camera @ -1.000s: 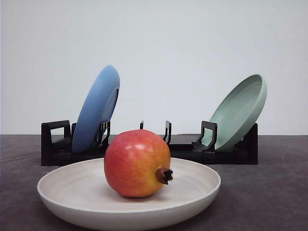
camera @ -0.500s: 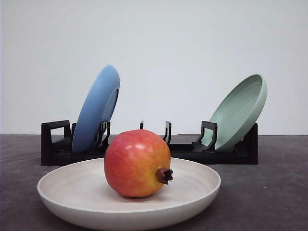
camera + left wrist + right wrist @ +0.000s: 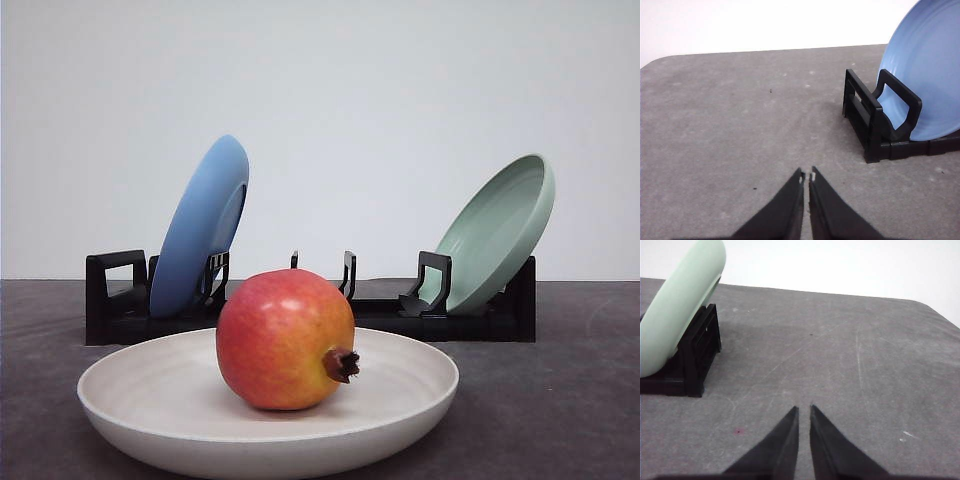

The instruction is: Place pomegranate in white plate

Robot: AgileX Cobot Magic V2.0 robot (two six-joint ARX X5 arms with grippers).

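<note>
- Near the table's front edge: round red-yellow pomegranate [image 3: 285, 340] sits inside the wide matte white plate [image 3: 130, 395], calyx toward the right.
- Left pincer [image 3: 807, 176] clenched, empty.
- Right pincer [image 3: 803, 411] clenched, empty.

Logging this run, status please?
Left gripper shut, right gripper shut, both empty. Pomegranate resting in white plate. Nothing in the way.

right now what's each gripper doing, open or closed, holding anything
Left gripper: closed, jaws nearly touching, holding nothing, over the bare table.
Right gripper: closed, jaws nearly touching, holding nothing.
</note>
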